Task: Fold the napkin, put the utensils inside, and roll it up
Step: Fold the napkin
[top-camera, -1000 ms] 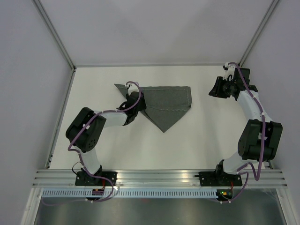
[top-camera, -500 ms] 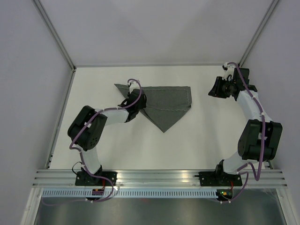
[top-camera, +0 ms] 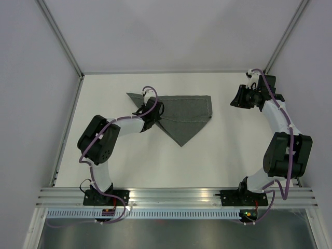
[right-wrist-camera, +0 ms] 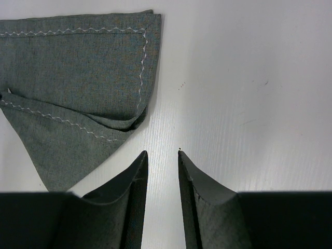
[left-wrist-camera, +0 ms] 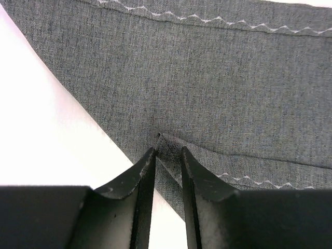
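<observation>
napkin (top-camera: pixel 182 117) lies folded on the white surface (top-camera: pixel 223 150), towards the far side; straight edge at the far side, point aimed at the arm bases; left claw (left-wrist-camera: pixel 168 150) is down on the cloth's left part, jaws nearly together, closing around the napkin's folded edge; pale zigzag stitching (left-wrist-camera: pixel 207 21) runs along the hem beyond the tips; right claw (right-wrist-camera: pixel 162 152) is off to the right, apart from the cloth, over the surface, jaws slightly apart, gripping nothing; napkin's stitched right corner sits ahead-left of it
</observation>
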Available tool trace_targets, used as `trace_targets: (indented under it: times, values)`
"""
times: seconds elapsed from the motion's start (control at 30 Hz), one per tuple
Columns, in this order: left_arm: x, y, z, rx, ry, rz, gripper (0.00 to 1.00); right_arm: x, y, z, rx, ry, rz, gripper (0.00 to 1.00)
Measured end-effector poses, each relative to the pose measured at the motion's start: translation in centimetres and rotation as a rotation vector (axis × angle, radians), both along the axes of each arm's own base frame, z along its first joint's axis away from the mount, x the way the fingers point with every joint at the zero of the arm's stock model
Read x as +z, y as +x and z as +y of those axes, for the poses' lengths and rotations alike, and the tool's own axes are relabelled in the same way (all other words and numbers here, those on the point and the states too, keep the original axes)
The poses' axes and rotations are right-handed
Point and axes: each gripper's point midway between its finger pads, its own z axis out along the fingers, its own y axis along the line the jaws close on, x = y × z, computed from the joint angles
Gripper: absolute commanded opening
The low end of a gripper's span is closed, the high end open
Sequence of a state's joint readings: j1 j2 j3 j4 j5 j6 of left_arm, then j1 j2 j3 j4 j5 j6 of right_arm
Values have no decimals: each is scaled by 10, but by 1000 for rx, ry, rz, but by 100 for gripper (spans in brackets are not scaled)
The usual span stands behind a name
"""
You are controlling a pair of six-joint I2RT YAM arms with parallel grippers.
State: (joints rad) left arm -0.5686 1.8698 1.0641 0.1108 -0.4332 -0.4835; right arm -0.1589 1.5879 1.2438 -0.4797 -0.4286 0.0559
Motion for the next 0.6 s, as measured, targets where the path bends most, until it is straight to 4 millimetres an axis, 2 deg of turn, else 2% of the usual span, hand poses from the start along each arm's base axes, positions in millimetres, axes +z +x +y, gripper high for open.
trace_targets:
  times: [0.27, 0.5, 0.6]
  values:
    - [-18, -5, 7, 27, 23, 61, 31, 0, 0, 0, 0, 0, 0, 35]
    - [-21, -7, 11, 40, 23, 76, 43, 0, 0, 0, 0, 0, 0, 35]
    - [-19, -5, 10, 38, 17, 74, 45, 0, 0, 0, 0, 0, 0, 35]
